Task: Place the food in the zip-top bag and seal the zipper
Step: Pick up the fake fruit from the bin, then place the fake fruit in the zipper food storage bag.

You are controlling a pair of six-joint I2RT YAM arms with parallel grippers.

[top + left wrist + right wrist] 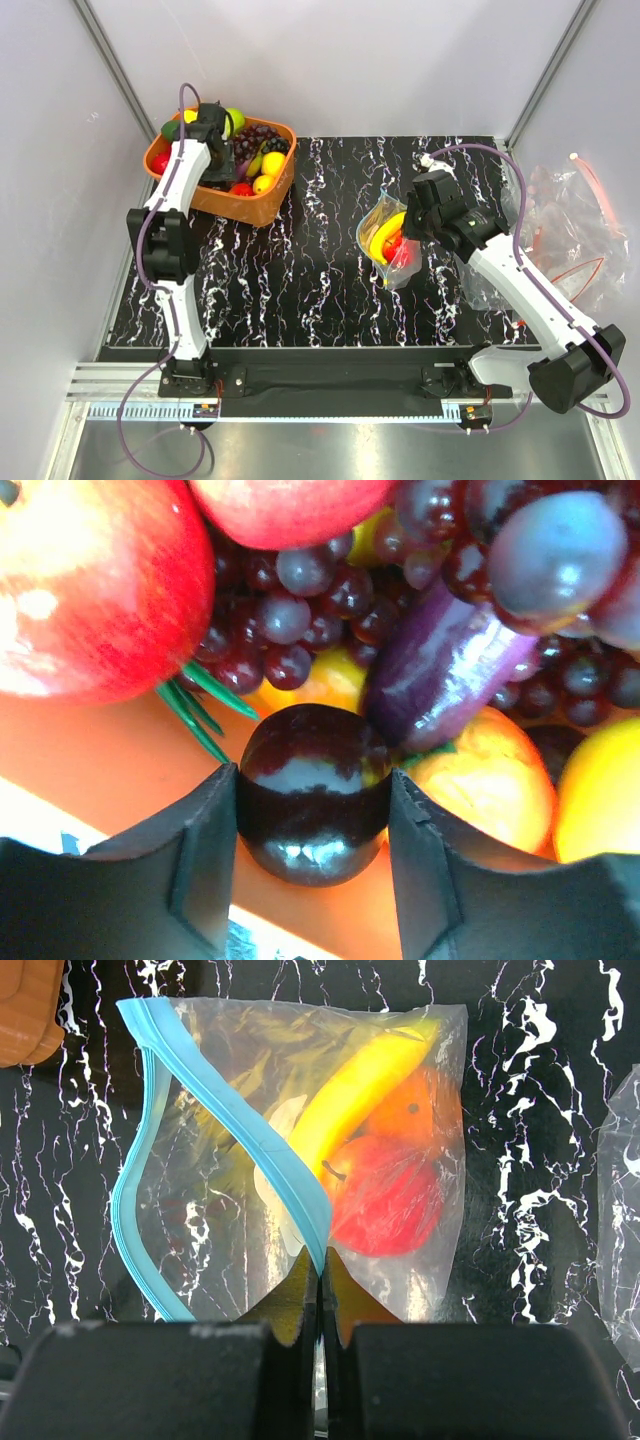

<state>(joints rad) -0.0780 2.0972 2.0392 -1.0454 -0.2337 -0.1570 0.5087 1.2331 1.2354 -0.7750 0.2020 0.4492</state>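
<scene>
Gripping a glossy dark plum (313, 825) in the orange basket (110, 750), the left claw (313, 785) risked squirting it out, and it looked the wrong pick: a red apple (90, 580) lay just beyond. The right claw (320, 1282), shut, pinched the zipper (250, 1140), holding the zip-top bag (215, 1055) agape on the surface (540, 1160).

Your clear, thin plastic zip-top bag (215, 1055) sits on the right half of the black, white-veined tabletop (300, 280), mouth gaping; its narrow light blue zipper strip (240, 1125) is unsealed, the two lips bowed well apart and meeting only at the ends; inside you see a long glossy yellow fruit (355, 1090) lying slantwise, a glossy orange fruit (412, 1110) touching it, and a round red fruit (390, 1195) pressed beneath both.
</scene>
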